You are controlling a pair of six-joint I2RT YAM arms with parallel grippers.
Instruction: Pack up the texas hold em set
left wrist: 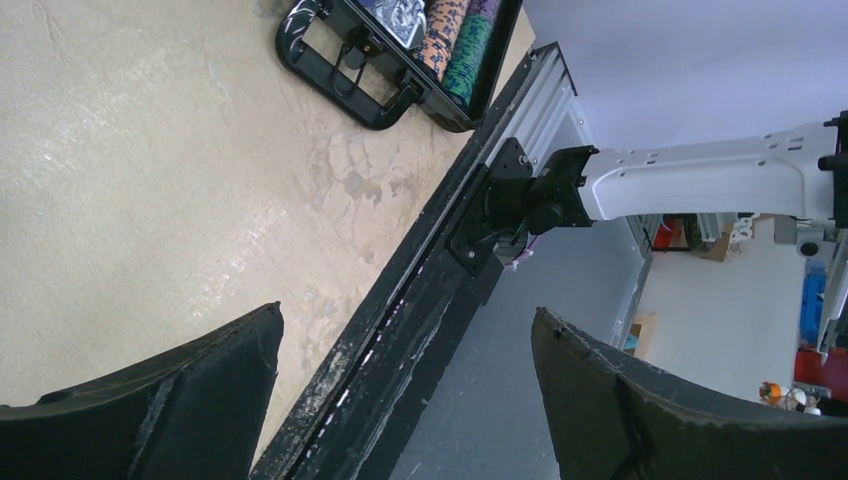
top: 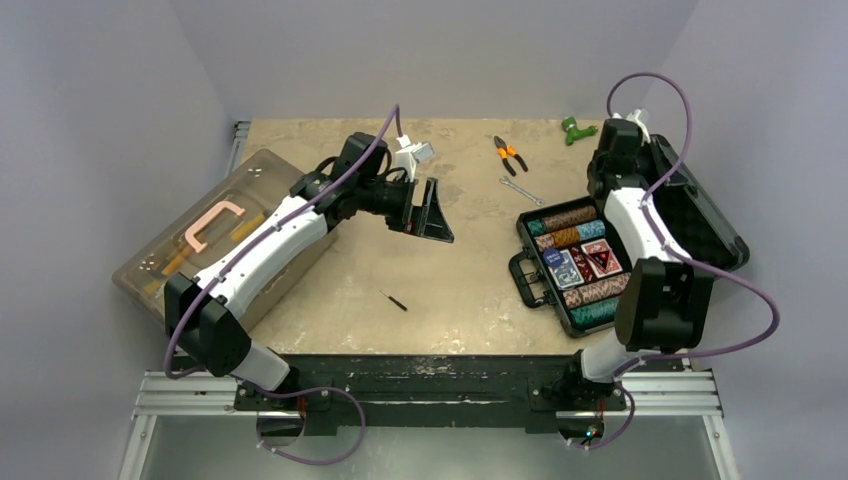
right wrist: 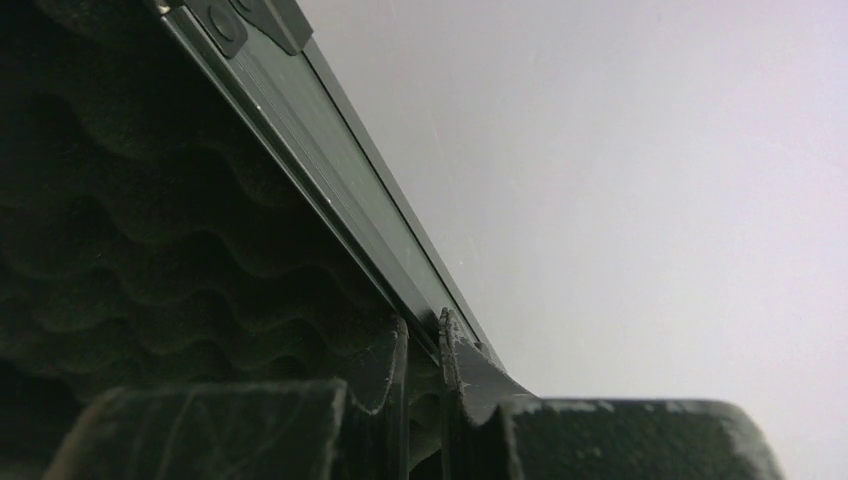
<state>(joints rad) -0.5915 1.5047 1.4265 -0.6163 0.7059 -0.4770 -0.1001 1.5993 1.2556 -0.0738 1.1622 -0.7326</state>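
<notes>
The black poker case lies open at the right of the table, handle toward the middle. Its tray holds rows of striped chips, a blue deck and a red deck. The foam-lined lid leans back to the right. My right gripper is shut on the lid's rim, with the egg-crate foam beside one finger. My left gripper is open and empty, above the table middle; its wrist view shows the case far off.
A translucent brown toolbox with a pink handle sits at the left under my left arm. Orange-handled pliers, a wrench and a green object lie at the back. A small dark screwdriver lies near the front.
</notes>
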